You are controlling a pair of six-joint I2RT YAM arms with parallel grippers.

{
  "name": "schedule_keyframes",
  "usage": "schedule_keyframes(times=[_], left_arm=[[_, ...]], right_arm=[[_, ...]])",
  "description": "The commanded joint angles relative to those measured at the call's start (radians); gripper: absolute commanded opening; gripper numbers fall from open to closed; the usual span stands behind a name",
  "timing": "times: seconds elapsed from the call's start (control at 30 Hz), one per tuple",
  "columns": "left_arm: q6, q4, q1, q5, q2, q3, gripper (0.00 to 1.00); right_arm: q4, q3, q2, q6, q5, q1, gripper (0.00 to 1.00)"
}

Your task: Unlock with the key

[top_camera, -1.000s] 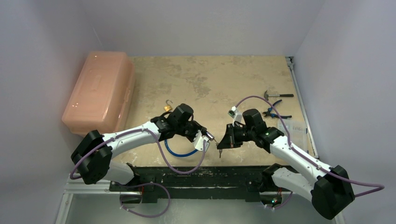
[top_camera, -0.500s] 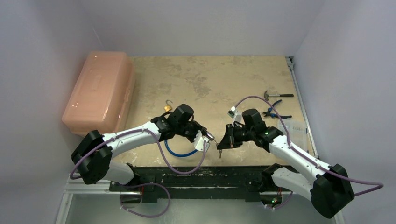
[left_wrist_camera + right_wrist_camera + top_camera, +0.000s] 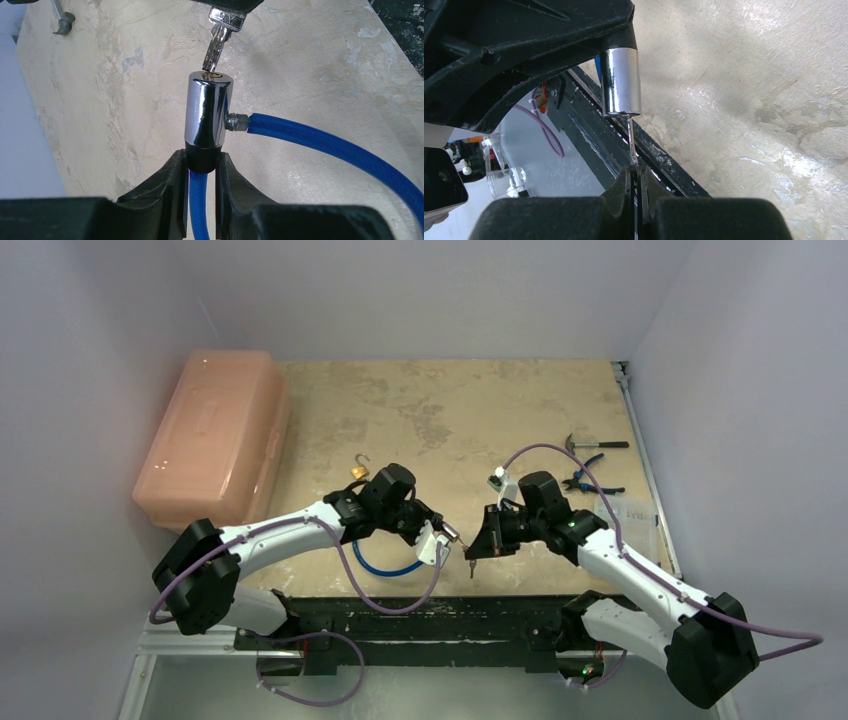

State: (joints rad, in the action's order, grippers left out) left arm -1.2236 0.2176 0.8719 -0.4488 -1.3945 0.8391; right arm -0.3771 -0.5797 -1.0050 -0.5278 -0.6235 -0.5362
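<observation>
Key (image 3: pixel 631 142) is sitting pinched flat btw the right gripper's (image 3: pixel 636 172) closed jaws, blade tip meeting the keyhole face of the chrome lock cylinder (image 3: pixel 207 107); can't tell if it's gone in at all. I'm watching the left gripper (image 3: pixel 201 157) clamping the cylinder's black end, holding it above the table (image 3: pixel 450 410) near the front edge. Blue cable (image 3: pixel 330 145) is looping off the cylinder's side. Brass padlock (image 3: pixel 358 471) is lying apart, w/ shackle open.

I'm running a bare lab test cell: plain white walls (image 3: pixel 430 290) box in a scuffed tabletop (image 3: pixel 450 410), with a black mounting rail (image 3: pixel 430 612) at six o'clock, a pink storage bin (image 3: pixel 210 440) at nine, and a hammer (image 3: pixel 600 444) and pliers (image 3: pixel 590 483) at three.
</observation>
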Motion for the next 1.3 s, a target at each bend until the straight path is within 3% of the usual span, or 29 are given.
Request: schedule_keyframes(times=[0.0,1.27], left_arm=[[-0.013,-0.022,0.004,-0.028,0.031,0.003,0.0],[-0.023,-0.014,0.012,-0.006,0.032,0.005,0.0]], right_arm=[[0.032,-0.034,-0.001,0.016,-0.022,0.002,0.0],[0.019,-0.055,-0.046,0.04,-0.028,0.002,0.0]])
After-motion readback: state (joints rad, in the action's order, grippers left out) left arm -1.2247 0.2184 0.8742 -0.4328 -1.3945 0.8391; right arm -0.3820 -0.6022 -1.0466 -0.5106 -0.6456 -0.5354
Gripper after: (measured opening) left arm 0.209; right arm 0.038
